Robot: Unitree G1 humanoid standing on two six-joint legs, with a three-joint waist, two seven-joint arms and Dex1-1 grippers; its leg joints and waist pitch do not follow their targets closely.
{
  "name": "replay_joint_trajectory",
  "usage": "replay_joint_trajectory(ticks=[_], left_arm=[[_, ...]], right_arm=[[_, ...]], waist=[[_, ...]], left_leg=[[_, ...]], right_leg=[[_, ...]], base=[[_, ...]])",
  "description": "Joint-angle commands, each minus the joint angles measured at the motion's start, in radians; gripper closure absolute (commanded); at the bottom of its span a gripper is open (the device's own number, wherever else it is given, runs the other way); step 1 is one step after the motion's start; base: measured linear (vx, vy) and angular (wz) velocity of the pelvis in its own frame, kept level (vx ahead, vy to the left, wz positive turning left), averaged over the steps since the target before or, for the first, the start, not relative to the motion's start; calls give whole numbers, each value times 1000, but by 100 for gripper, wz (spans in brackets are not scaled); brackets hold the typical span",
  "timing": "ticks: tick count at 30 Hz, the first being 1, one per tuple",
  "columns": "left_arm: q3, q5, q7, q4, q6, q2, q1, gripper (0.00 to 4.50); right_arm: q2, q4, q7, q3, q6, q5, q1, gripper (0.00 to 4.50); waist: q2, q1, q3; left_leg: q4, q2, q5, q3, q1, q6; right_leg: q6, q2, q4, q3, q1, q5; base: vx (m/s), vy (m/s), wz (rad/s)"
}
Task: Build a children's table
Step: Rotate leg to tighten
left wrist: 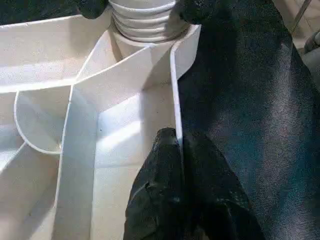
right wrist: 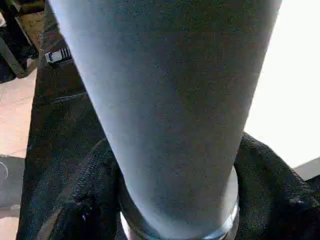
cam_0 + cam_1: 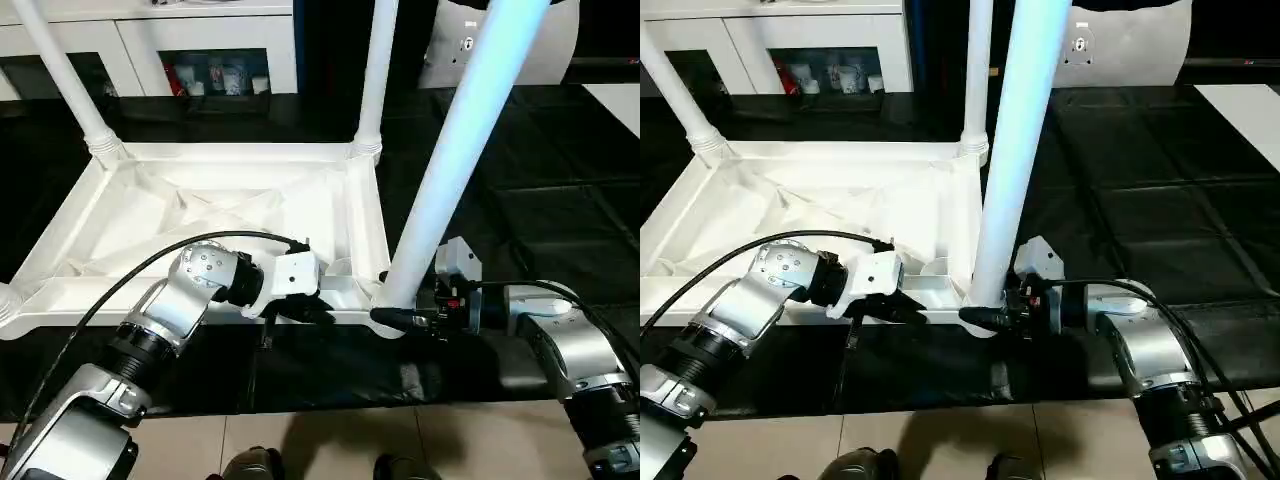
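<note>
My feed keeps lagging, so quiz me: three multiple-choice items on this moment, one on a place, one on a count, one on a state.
1. Where is the left pincer?
A. on the table top's near rim
B. on a far leg
C. on the floor

2. How many legs stand in the table top's sockets in the head views?
A. one
B. three
C. five

3. How is the near right leg seated?
A. lying flat
B. upright, foot in its corner socket
C. snapped in two

Answers: 1 A, its fingers straddle the rim wall. 2 B, two far legs and one near. 3 B, the right pincer brackets its base.
</note>
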Motion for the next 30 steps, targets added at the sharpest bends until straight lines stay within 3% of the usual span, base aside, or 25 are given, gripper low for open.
replay_joint_trajectory(ticks=[1,6,8,11,12,13,14,15,16,17,20,22,23,25,26,27,30], left_arm=[[-31,13,-36,-13,-32,7,-13,450],[-25,8,-26,-25,2,1,-11,450],[-12,0,10,-46,71,-18,-4,450],[-12,0,10,-46,71,-18,-4,450],[3,-9,50,-63,130,-44,0,450],[43,-12,204,-88,250,-142,-4,450],[67,-13,293,-89,301,-200,-11,450],[68,-12,297,-89,303,-203,-12,450],[78,-12,333,-86,318,-226,-16,450],[88,-10,372,-71,329,-253,-27,450],[122,6,528,-8,351,-351,-77,450],[135,11,589,15,356,-389,-97,450],[142,13,623,24,360,-410,-108,450],[155,25,656,20,375,-434,-115,450],[153,43,658,1,384,-437,-109,450],[149,47,645,-10,384,-430,-101,450],[133,52,608,-28,375,-403,-80,450]], right_arm=[[-3,-7,23,11,7,10,-2,177],[16,-39,18,6,62,50,19,178],[49,-63,-48,7,82,40,34,178],[49,-63,-48,7,82,40,34,178],[91,-76,-125,4,96,27,41,178],[247,-99,-358,-37,163,35,32,178],[322,-103,-466,-55,190,36,24,178],[325,-103,-470,-55,191,35,23,178],[352,-103,-508,-61,198,34,19,178],[375,-90,-544,-63,197,23,11,180],[456,-22,-693,-79,178,-21,-32,181],[485,16,-763,-94,174,-37,-55,181],[500,36,-804,-103,175,-45,-68,181],[525,52,-836,-130,183,-44,-81,181],[531,47,-852,-144,192,-52,-80,126],[523,40,-847,-139,188,-62,-73,112],[496,23,-832,-122,174,-83,-55,90]], waist=[[-9,-3,-83],[-8,-2,-83],[-6,-3,-81],[-9,-6,-78],[-5,-7,-76],[-4,-12,-70],[-6,-19,-68],[-9,-24,-69],[-12,-31,-69],[-10,-34,-68],[-8,-48,-70],[-9,-53,-71],[-10,-52,-73],[-9,-53,-73],[-6,-52,-78],[0,-51,-80],[-1,-53,-86]], left_leg=[[-70,54,-234,-22,32,75],[-71,55,-236,-23,32,76],[-74,56,-252,-22,34,67],[-76,54,-276,-26,32,53],[-77,54,-293,-26,35,46],[-80,56,-305,-23,38,33],[-82,51,-335,-29,36,10],[-82,49,-341,-32,34,-3],[-83,44,-349,-37,36,-5],[-84,45,-358,-37,37,1],[-82,42,-360,-32,33,10],[-77,37,-362,-30,38,9],[-76,35,-337,-31,32,21],[-77,37,-311,-30,28,38],[-76,38,-287,-29,25,48],[-75,39,-278,-30,25,53],[-73,40,-219,-30,15,80]], right_leg=[[-232,-58,-60,36,47,-293],[-238,-58,-60,36,48,-283],[-236,-57,-61,36,44,-300],[-222,-60,-66,35,47,-346],[-215,-60,-69,36,43,-368],[-216,-58,-70,41,35,-376],[-207,-61,-73,34,35,-439],[-193,-61,-74,31,38,-467],[-156,-63,-84,26,38,-509],[-149,-63,-87,26,36,-512],[-155,-59,-88,28,32,-463],[-153,-60,-94,26,28,-484],[-146,-62,-94,26,35,-476],[-146,-60,-94,26,35,-445],[-151,-58,-90,26,41,-404],[-157,-58,-87,26,41,-382],[-192,-56,-69,24,52,-247]], base=[[0,0,0],[0,0,0],[0,0,0],[0,0,0],[0,0,0],[0,0,0],[0,0,0],[0,0,0],[0,0,0],[0,0,0],[0,0,0],[0,0,0],[0,0,0],[0,0,0],[0,0,0],[0,0,0],[0,0,0]])
